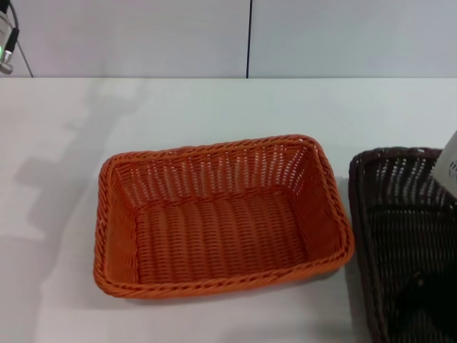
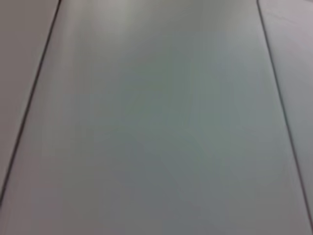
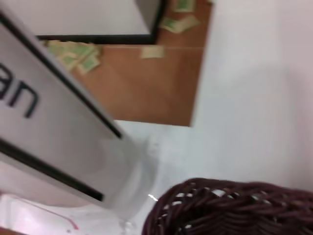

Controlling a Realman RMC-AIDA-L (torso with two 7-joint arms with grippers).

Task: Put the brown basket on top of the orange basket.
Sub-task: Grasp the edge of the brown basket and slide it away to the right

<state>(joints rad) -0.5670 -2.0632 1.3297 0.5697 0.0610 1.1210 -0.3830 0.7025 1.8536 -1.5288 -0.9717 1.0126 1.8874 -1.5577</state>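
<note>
The orange basket (image 1: 221, 214) sits upright and empty in the middle of the white table in the head view. The brown basket (image 1: 403, 236) stands right beside it on the right, partly cut off by the picture's edge; its braided rim also shows in the right wrist view (image 3: 230, 205). A light grey part of my right arm (image 1: 450, 166) reaches over the brown basket's far right side. A dark shape lies low inside that basket, and I cannot make it out. Only a small piece of my left arm (image 1: 6, 43) shows, at the far left.
The white table (image 1: 214, 107) runs back to a grey wall with a dark vertical seam (image 1: 248, 39). The left wrist view shows only a flat grey panelled surface (image 2: 156, 122). The right wrist view shows a white lettered robot part (image 3: 54, 122) and brown floor (image 3: 146, 83).
</note>
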